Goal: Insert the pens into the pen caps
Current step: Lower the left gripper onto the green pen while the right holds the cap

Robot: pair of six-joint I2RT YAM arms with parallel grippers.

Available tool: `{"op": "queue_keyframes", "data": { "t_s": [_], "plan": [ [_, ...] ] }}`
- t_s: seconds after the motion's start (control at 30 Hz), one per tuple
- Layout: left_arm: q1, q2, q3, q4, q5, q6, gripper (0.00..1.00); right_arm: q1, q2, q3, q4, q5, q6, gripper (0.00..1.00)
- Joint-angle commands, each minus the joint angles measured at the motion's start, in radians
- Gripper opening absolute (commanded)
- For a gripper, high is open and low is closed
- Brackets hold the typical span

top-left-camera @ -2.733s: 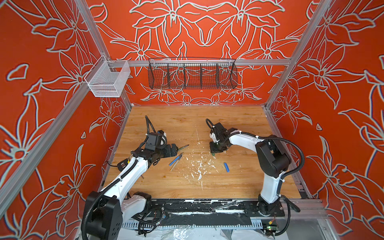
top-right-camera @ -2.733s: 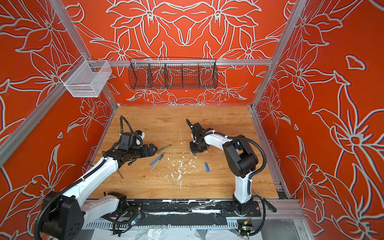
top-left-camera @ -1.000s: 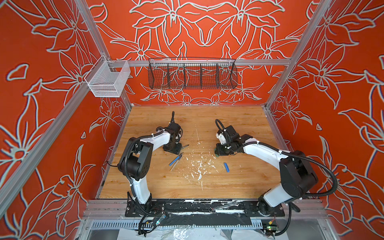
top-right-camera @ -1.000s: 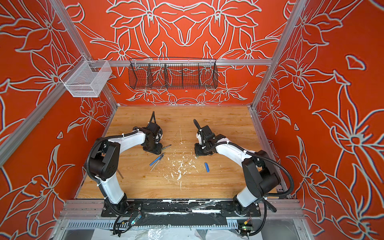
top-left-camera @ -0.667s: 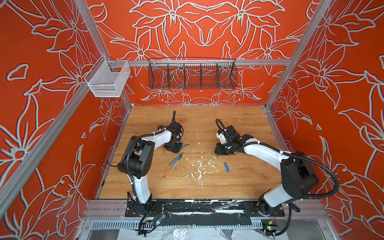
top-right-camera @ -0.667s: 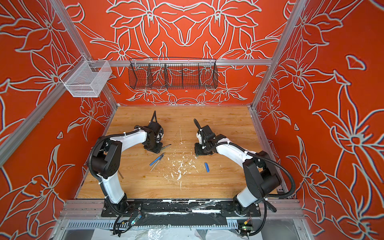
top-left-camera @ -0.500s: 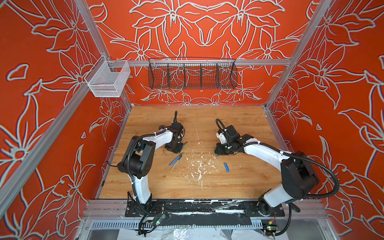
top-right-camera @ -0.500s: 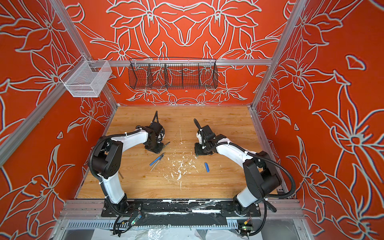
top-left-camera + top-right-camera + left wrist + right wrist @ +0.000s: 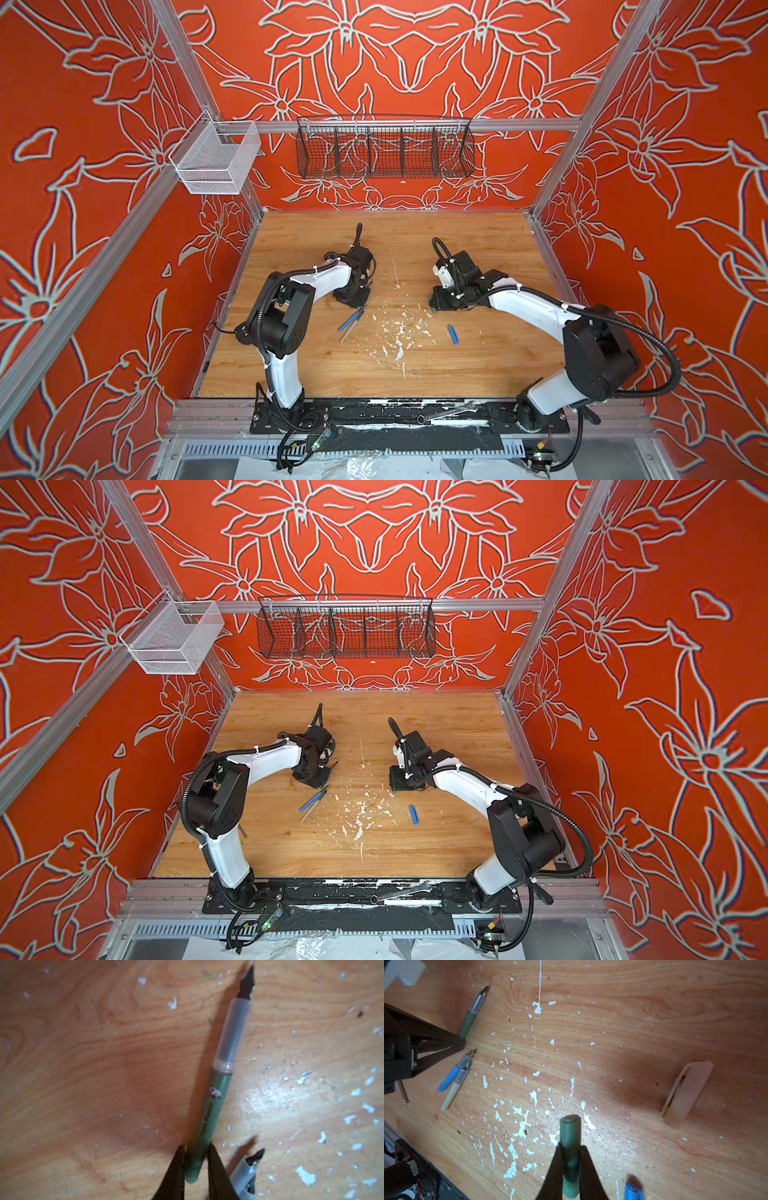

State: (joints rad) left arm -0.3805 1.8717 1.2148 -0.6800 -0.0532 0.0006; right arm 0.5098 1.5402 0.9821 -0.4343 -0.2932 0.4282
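Note:
My left gripper (image 9: 196,1155) is closing on the back end of the olive green pen (image 9: 218,1093), which lies low over the wood with its dark tip pointing away. In both top views this gripper (image 9: 352,297) is left of centre. My right gripper (image 9: 571,1151) is shut on the olive green cap (image 9: 570,1140), right of centre (image 9: 436,299). The blue pen (image 9: 452,1076) and beige pen (image 9: 452,1093) lie side by side near the left gripper. The blue cap (image 9: 453,334) lies close to the right gripper, and the beige cap (image 9: 687,1093) rests further off.
White paint flecks (image 9: 395,332) are scattered over the middle of the wooden table (image 9: 478,374). A black wire basket (image 9: 384,145) and a white mesh basket (image 9: 216,158) hang on the walls. A thin metal rod (image 9: 403,1093) lies by the left arm.
The left gripper has come down over the olive green pen and is closing on its back end. The right gripper has closed on the green cap and lifted it.

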Motion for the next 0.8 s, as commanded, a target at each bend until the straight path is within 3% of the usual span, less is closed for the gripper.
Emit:
{"op": "queue_keyframes", "data": {
  "t_s": [0.0,0.3,0.77],
  "plan": [
    [-0.014,0.036,-0.034,-0.057,0.001,-0.01,0.23,-0.002,-0.019,-0.006,0.008,-0.006,0.014,0.13],
    [-0.015,0.052,-0.037,-0.062,-0.03,-0.027,0.26,-0.003,-0.035,-0.017,0.012,0.006,0.018,0.13],
    [-0.015,0.052,-0.026,-0.058,-0.059,-0.027,0.06,-0.002,-0.038,-0.004,0.032,0.016,0.02,0.13]
  ]
}}
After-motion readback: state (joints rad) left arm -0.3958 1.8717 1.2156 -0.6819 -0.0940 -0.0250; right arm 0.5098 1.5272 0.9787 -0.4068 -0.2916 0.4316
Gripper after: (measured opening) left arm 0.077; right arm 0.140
